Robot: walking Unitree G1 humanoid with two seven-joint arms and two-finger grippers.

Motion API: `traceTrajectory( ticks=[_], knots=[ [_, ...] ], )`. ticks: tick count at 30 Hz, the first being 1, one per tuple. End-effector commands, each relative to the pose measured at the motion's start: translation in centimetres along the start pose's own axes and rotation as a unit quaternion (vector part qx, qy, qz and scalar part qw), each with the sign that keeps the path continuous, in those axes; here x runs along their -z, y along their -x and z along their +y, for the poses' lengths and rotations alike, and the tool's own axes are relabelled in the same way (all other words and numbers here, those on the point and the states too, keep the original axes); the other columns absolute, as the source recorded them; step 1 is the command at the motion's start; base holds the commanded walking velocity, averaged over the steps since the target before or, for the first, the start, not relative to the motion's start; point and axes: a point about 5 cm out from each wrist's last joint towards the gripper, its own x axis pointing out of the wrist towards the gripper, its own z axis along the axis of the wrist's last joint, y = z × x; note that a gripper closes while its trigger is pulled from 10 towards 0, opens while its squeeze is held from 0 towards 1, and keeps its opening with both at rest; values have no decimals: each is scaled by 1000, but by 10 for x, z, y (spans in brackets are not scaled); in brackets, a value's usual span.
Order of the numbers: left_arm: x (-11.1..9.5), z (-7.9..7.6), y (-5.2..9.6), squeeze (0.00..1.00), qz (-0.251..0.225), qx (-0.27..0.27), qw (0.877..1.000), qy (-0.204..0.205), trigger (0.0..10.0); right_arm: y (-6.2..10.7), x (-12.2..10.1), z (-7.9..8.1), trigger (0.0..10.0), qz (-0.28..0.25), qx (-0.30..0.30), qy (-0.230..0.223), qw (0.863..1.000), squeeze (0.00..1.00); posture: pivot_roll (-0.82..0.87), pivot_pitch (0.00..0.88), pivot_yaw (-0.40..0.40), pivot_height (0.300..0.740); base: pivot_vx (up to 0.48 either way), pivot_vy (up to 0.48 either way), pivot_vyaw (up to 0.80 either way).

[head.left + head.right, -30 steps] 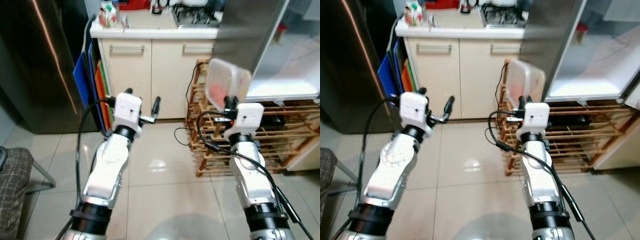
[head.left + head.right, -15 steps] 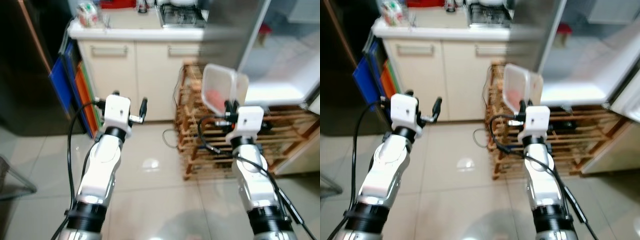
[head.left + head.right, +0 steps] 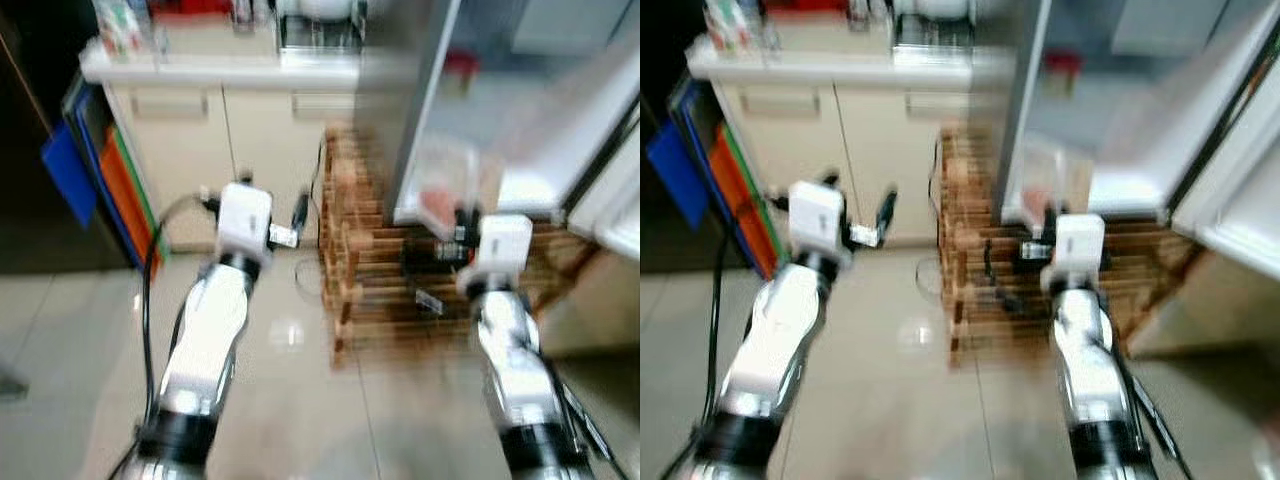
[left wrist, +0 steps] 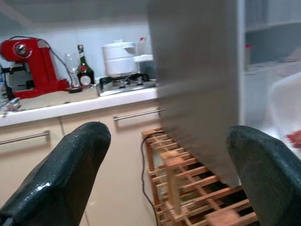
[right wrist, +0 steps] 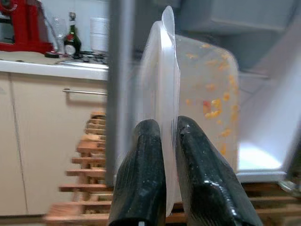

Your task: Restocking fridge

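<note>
Head camera is swinging toward the robot's right; the whole picture is shifting and now blurring. The tabletop [image 3: 220, 68] with its cabinets is sliding toward the left edge, while the open fridge [image 3: 560, 130] is taking up more of the right side. The dark appliance formerly at left is passing almost out of frame. The right pincer [image 5: 160, 136], gripping the clear food container [image 5: 197, 94], is still standing before the wooden rack, with the container just reaching the fridge's bottom edge.
</note>
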Motion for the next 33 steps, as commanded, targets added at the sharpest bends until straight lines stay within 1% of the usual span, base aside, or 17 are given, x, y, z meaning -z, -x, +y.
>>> traceTrajectory(
  ticks=[1, 8, 12, 14, 15, 20, 23, 25, 27, 28, 30, 32, 33],
  knots=[
    [0, -4, -3, 0, 4, 3, 1000, 2, 10000, -2, -5, -10, 0, -13, 12, 9, 1000, 0, 13, 0, -19, 740, 409, -247, 0],
    [3, 1, -5, 0, 17, -16, 1000, 7, 10000, -4, -7, -7, 0, -15, 7, 7, 1000, 0, 13, 0, -19, 740, 447, 0, 0],
    [5, -1, -5, 0, 23, -17, 1000, 13, 10000, -6, -8, -4, 0, -17, 1, 3, 1000, 0, 12, 0, -21, 740, 0, 0, 0],
    [3, -3, -5, 0, 16, -11, 1000, 8, 10000, -8, -9, -3, 0, -16, -1, -11, 1000, 0, 13, 0, -23, 740, 0, 0, 0],
    [1, -4, -5, 0, 11, -4, 1000, -2, 10000, -10, -9, -2, 0, -7, 2, -36, 999, 0, 14, 0, -23, 740, 458, 0, 0],
    [-4, -8, -7, 0, 3, 1, 1000, -4, 10000, -12, -6, -4, 0, 7, 12, -57, 998, 0, 14, 0, -25, 740, 468, 0, 0],
    [-8, -14, -7, 0, -8, 27, 1000, -12, 10000, -12, -4, -4, 0, 12, 15, -61, 998, 0, 15, 0, -26, 740, 480, 0, 0],
    [-9, -23, -5, 0, -15, 60, 998, -10, 10000, -12, -3, -4, 0, 15, 15, -64, 998, 0, 14, 0, -26, 740, 480, 0, 0],
    [-10, -30, -3, 0, -17, 95, 995, -17, 10000, -12, -3, -4, 0, 16, 15, -66, 998, 0, 13, 0, -25, 740, 480, 0, 0],
    [-9, -31, -3, 0, -15, 111, 994, -22, 10000, -13, -3, -4, 0, 17, 14, -67, 998, 0, 14, 0, -28, 740, 480, 0, 0],
    [-8, -29, -7, 0, -7, 128, 992, -6, 10000, -13, -2, -3, 0, 20, 14, -72, 997, 0, 17, 0, -30, 740, 480, 0, 0],
    [-10, -28, -9, 0, -8, 140, 990, -6, 10000, -15, -1, -2, 0, 27, 14, -82, 996, 0, 19, 0, -30, 740, 480, 0, 0],
    [-11, -32, -10, 0, -9, 161, 987, -9, 10000, -17, 0, -1, 0, 31, 9, -87, 996, 0, 20, 0, -29, 740, 480, 0, 0]
  ],
)
